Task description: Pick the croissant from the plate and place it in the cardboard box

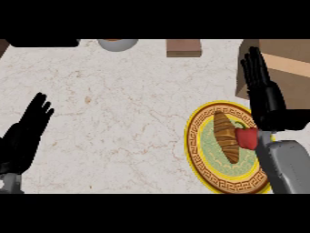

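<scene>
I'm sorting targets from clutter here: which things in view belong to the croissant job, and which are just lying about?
For the job: croissant, plate, cardboard box, right hand.

Lying about: red pepper on the same plate, small wooden block, grey bowl, left hand resting open at the left.

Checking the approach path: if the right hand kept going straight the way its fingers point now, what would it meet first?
The right hand points up the view, fingers straight, over the cardboard box. Going on, it would likely meet the box's left wall or flap first, though its height above the box is unclear.
</scene>
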### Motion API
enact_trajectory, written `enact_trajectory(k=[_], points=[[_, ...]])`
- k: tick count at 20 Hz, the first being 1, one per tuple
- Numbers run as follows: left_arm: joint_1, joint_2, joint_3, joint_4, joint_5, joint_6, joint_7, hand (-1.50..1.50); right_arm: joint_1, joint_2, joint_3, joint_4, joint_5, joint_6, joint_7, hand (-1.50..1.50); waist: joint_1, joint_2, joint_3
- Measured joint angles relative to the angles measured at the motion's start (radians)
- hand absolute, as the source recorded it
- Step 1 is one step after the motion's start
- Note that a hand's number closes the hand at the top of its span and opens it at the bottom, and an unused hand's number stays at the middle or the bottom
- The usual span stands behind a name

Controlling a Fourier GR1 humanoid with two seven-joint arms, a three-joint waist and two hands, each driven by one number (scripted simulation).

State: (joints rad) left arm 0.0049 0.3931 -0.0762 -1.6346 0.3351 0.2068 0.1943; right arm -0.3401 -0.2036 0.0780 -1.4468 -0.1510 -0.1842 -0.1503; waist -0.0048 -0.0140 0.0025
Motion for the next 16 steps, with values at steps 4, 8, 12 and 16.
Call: enact_trajectory(k=[4, 8, 12, 16], points=[[0.017, -0.021, 0.007, 0.046, -0.061, 0.026, -0.055, 0.00, 0.090, -0.041, -0.010, -0.131, 0.042, -0.039, 0.059, 1.50, -0.008, 0.006, -0.002], [0.027, -0.038, 0.006, 0.091, -0.121, 0.081, -0.092, 0.00, 0.182, -0.195, -0.021, -0.145, 0.200, -0.065, 0.095, 1.50, -0.030, 0.013, -0.013], [0.013, -0.067, -0.002, 0.153, -0.151, 0.106, -0.116, 0.00, 0.344, -0.170, -0.042, -0.189, 0.305, -0.220, 0.122, -1.50, -0.042, 0.012, -0.007], [-0.010, -0.091, -0.006, 0.204, -0.168, 0.110, -0.140, 0.00, 0.504, -0.189, -0.037, -0.326, 0.424, -0.298, 0.150, -1.50, -0.031, 0.011, -0.005]])
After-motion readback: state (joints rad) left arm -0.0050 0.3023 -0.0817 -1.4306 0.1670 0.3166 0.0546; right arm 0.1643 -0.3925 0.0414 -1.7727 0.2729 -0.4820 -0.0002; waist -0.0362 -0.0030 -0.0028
